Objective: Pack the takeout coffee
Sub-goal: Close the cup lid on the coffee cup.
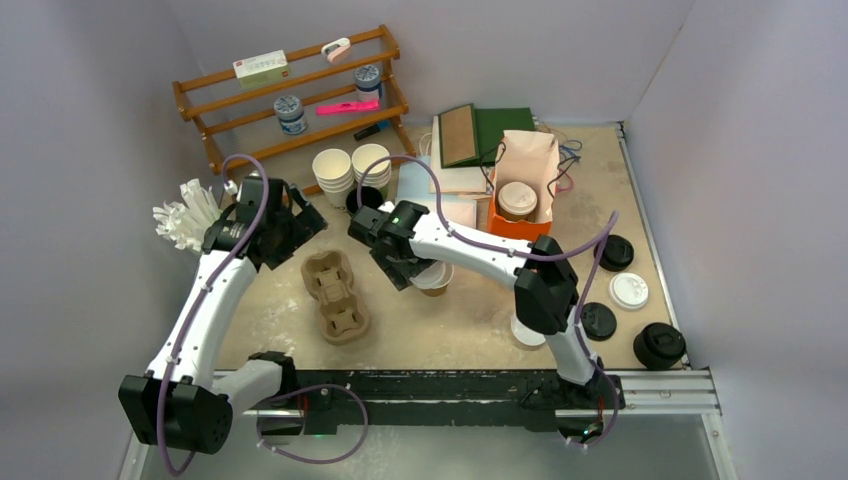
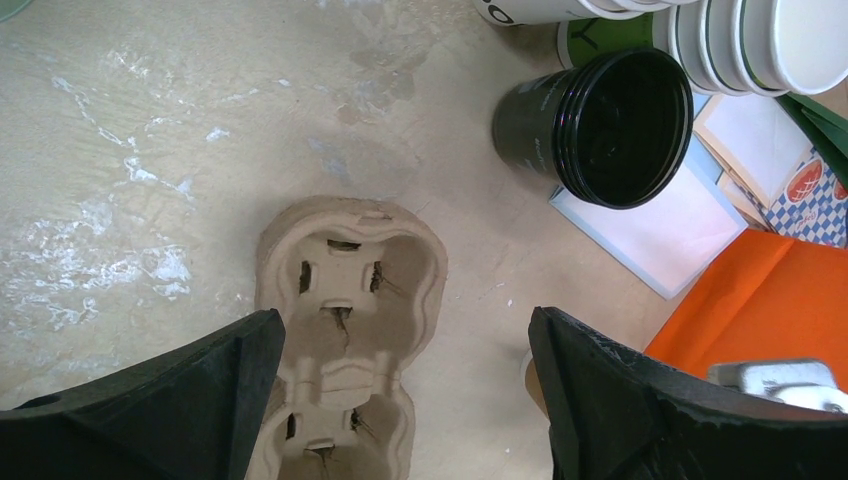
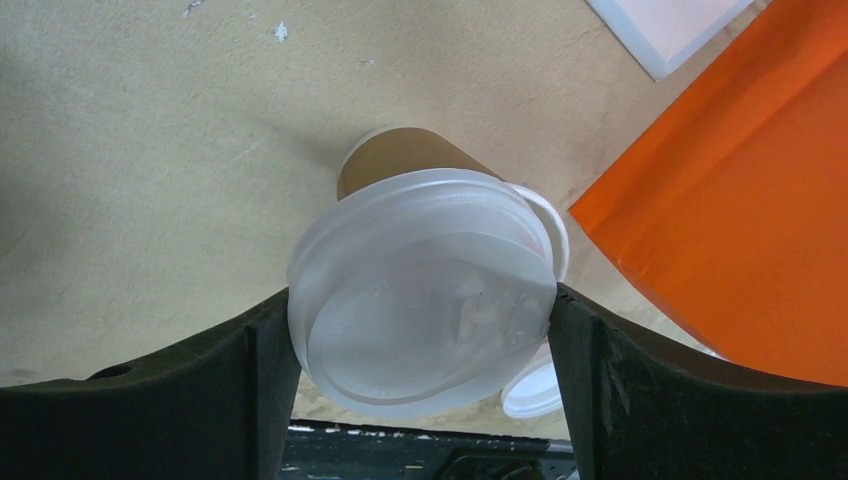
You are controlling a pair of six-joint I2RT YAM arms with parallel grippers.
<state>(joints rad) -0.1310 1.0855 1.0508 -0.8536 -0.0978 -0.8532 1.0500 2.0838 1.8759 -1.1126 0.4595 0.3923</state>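
Handling: kraft cup (image 3: 400, 160) is likely light, thin-walled and easily crushed; its lid (image 3: 420, 290) looks like slick, springy plastic.
Hold: gently, at the lid's rim or the upper cup wall.
Location: cup stands on the table (image 3: 130, 150) beside the orange box (image 3: 740, 220).
Right gripper (image 3: 420, 330): jaws pinch the lid's opposite edges.
Left gripper (image 2: 405, 320): jaws spread wide above the pulp carrier (image 2: 272, 245).
Hidden: lid seating, cup contents and base cannot be judged.

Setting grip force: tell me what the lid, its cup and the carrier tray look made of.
The lid looks like thin plastic, milky and translucent, slightly glossy. The cup: kraft paper, matte brown wall. The carrier tray: probably moulded pulp, rough, fibrous, dull beige.
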